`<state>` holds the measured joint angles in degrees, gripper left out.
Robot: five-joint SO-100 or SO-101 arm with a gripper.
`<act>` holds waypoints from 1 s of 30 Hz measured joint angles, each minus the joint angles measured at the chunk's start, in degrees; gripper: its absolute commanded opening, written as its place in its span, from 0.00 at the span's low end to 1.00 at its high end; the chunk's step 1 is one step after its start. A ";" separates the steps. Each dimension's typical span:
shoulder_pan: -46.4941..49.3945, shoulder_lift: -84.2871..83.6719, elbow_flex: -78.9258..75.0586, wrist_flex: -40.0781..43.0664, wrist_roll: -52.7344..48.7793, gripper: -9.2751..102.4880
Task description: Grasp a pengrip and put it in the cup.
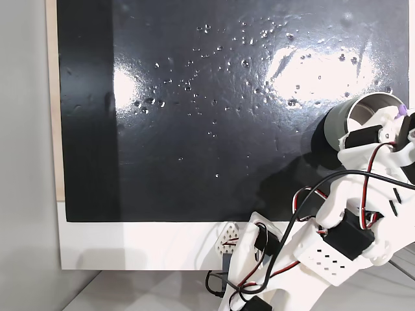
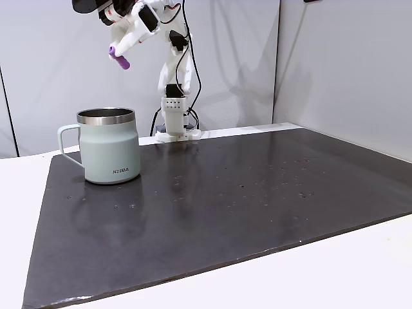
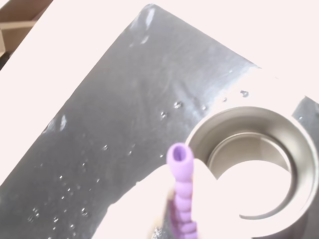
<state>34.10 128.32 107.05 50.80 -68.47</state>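
The grey-green metal cup [image 2: 109,154] with a steel rim and a handle stands on the black mat [image 2: 244,193] at the left of a fixed view. High above it, my gripper [image 2: 117,50] is shut on the light-purple ribbed pengrip [image 2: 120,57], which sticks out and down from the fingertips. In a fixed view from above, the cup [image 1: 337,126] sits at the mat's right edge with the gripper [image 1: 397,120] and pengrip [image 1: 403,111] over its right rim. In the wrist view, the pengrip [image 3: 180,189] points toward the cup's rim [image 3: 239,119], just left of the shiny opening.
The black mat [image 1: 214,129] is bare apart from small specks and glare. The arm's white base [image 2: 174,119] stands behind the mat's far edge. White table [image 2: 347,264] surrounds the mat, and grey walls rise behind.
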 measured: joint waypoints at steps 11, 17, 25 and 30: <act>2.29 6.77 18.19 -14.15 -0.97 0.08; 3.87 6.77 22.06 -20.13 -0.97 0.08; 4.22 6.77 22.15 -21.71 -0.70 0.32; 3.87 6.77 22.15 -21.71 1.49 0.33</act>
<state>37.97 135.09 129.20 29.09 -66.97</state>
